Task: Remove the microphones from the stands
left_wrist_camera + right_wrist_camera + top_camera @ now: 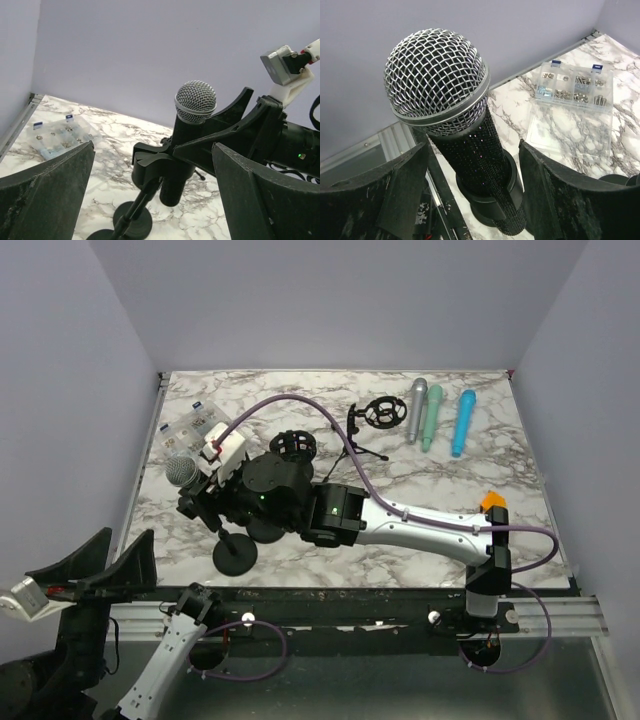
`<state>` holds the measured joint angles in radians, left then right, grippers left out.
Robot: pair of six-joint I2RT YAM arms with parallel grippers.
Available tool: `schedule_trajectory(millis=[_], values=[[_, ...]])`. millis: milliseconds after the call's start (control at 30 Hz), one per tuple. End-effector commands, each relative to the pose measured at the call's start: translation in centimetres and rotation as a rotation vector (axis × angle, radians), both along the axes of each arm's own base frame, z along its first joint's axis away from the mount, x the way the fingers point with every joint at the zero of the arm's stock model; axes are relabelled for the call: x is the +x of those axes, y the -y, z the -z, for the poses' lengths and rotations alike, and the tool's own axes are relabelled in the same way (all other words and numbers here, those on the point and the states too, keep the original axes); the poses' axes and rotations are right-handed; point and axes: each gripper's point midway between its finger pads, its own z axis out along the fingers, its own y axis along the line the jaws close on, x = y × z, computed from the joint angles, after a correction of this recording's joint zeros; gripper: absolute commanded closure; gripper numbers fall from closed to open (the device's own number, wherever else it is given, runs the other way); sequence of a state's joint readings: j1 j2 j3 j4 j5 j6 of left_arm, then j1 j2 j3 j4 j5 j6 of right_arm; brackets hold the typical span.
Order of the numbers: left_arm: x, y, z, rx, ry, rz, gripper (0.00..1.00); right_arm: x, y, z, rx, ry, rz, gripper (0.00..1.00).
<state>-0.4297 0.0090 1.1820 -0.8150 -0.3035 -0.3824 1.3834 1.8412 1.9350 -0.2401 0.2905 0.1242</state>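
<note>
A black microphone with a silver mesh head (181, 472) sits upright in the clip of a black stand (235, 554) at the table's left. My right gripper (192, 490) reaches across to it. In the right wrist view the microphone (470, 145) stands between the two fingers (395, 195), with a narrow gap on each side; the gripper (474, 145) is open. The clip (492, 197) rings the body lower down. My left gripper (128, 536) is open and empty at the near left table edge. Its view shows the microphone (195, 102) and the stand (137, 205) ahead of the left gripper (154, 147).
A clear box of screws (190, 425) lies at the far left. Two shock-mount stands (296, 445) (380, 415) are behind the right arm. Three loose microphones, grey (417, 402), green (430, 420) and blue (463, 423), lie at the back. A second round base (266, 530) is beside the stand's.
</note>
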Motion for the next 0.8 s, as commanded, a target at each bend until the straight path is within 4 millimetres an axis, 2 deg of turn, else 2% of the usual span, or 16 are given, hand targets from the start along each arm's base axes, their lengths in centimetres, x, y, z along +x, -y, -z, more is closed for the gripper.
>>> schedule_trajectory(millis=[0,100,133,233,467,600,767], values=[[1.3,-0.6,3.3,0.036,-0.129,-0.056,0.01,1.5,0.1,0.6,-0.046,0.051,0.112,0.28],[1.7,0.0,4.2,0.045,-0.153,-0.04,0.01,1.9,0.3,1.1,-0.065,0.073,0.131,0.31],[1.9,0.2,4.5,0.045,-0.159,-0.032,0.01,1.9,0.4,1.2,-0.066,0.077,0.129,0.37],[2.4,0.8,5.1,0.047,-0.173,-0.011,0.01,1.4,0.6,1.0,-0.061,0.088,0.102,0.65],[3.0,3.0,5.3,0.046,-0.165,0.089,0.01,0.2,2.2,-0.9,-0.066,0.163,0.007,0.89],[2.7,4.9,4.4,0.066,-0.116,0.19,0.01,-0.4,4.2,-2.2,-0.084,0.209,-0.053,0.98],[2.9,8.4,3.2,0.124,-0.066,0.353,0.01,1.1,7.6,-3.3,-0.094,0.214,-0.109,1.0]])
